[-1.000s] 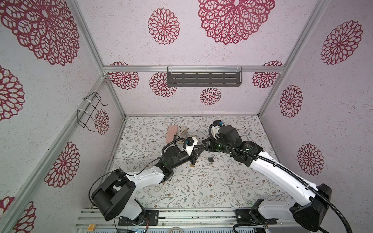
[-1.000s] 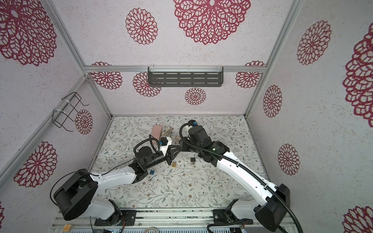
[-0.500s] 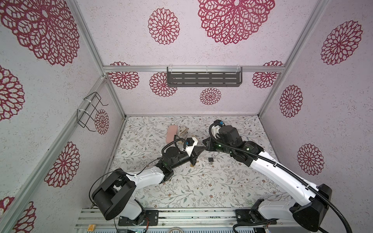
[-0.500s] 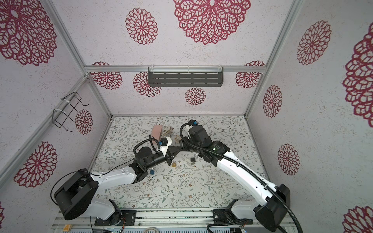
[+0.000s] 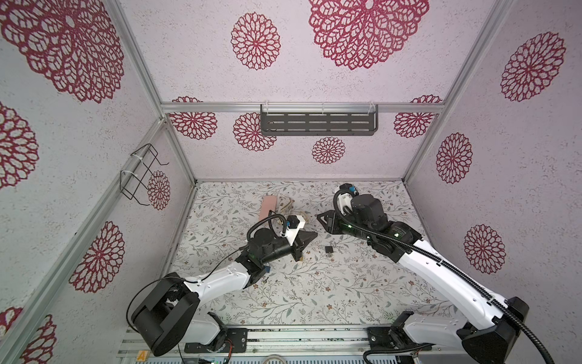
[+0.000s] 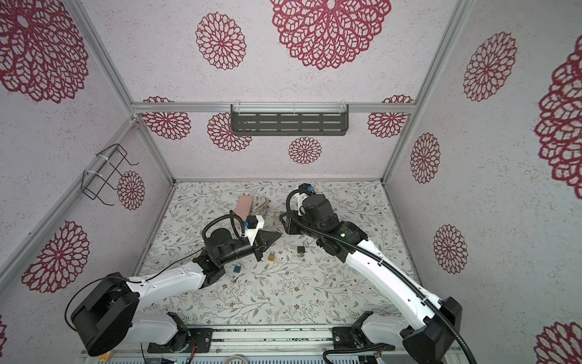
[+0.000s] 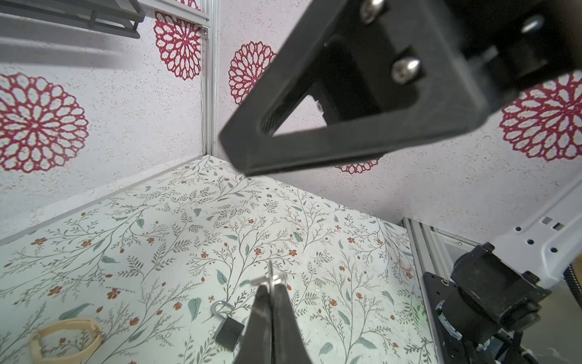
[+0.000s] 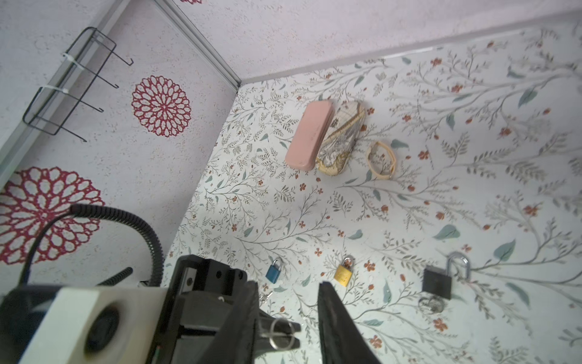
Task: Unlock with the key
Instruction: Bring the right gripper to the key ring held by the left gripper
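Left wrist view: your left jaws pinch the key (image 7: 270, 279); right jaws stand apart. Next, I think, steady the black padlock (image 7: 230, 329).

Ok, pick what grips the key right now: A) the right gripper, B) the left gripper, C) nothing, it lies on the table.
B: the left gripper is shut on the key, while the right gripper stands open.

Key (image 7: 270, 273) mostly hidden inside left pincer (image 7: 271, 288); blue padlock (image 5: 268, 270) half hidden under left arm (image 5: 217, 280).
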